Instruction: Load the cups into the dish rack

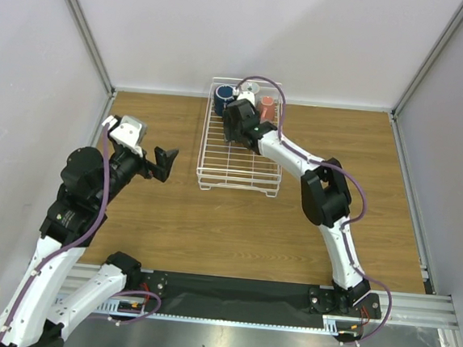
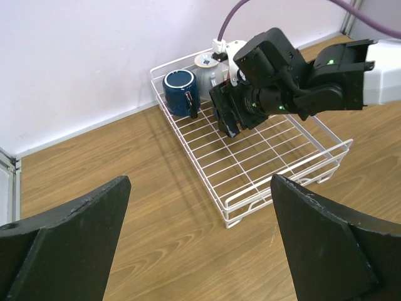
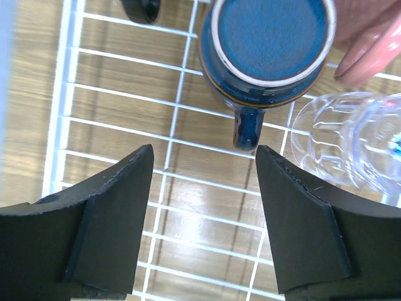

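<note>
I'm hanging my right end effector over the far end of the dish rack, jaws spread wide and gripping nothing. Right below it the small dark blue cup is sitting mouth-down on the grid, its handle pointing toward the gap between my fingers. The clear glass tumbler and the salmon-pink cup are crowding just beside it. The large navy mug and the light grey mug are standing in the rack's far corner. My left end effector is hovering over the bench left of the rack, wide open and empty. I'm judging all five as loaded. The ceramics are probably stiff, slick and a bit weighty, so I'm favouring a pinch across the rim wall. The tumbler is looking fragile, so I'm planning a gentle squeeze.
</note>
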`<move>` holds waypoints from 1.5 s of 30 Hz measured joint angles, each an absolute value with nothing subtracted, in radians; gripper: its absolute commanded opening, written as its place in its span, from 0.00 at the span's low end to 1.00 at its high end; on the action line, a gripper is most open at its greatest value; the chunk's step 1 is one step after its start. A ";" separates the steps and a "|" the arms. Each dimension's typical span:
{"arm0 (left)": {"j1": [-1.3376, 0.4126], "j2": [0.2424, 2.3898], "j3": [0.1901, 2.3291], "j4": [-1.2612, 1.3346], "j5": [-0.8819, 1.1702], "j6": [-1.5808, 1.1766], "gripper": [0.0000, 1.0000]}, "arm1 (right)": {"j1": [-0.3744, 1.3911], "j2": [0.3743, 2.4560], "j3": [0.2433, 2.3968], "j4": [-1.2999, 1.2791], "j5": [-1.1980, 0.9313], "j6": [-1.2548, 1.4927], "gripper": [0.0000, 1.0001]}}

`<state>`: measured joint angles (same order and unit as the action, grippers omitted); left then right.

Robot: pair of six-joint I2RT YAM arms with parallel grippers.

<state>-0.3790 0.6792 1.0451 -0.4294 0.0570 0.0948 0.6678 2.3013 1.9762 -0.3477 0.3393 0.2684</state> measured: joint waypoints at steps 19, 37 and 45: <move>-0.390 0.693 1.041 -0.423 0.156 -0.057 1.00 | 0.705 1.942 1.770 -0.467 0.319 0.241 0.93; -0.390 0.695 0.645 0.064 0.348 -0.753 1.00 | 0.471 0.888 0.837 -0.498 0.070 0.494 1.00; -0.391 0.482 0.389 0.311 0.347 -1.032 1.00 | 0.476 0.574 0.735 -0.653 0.059 0.643 1.00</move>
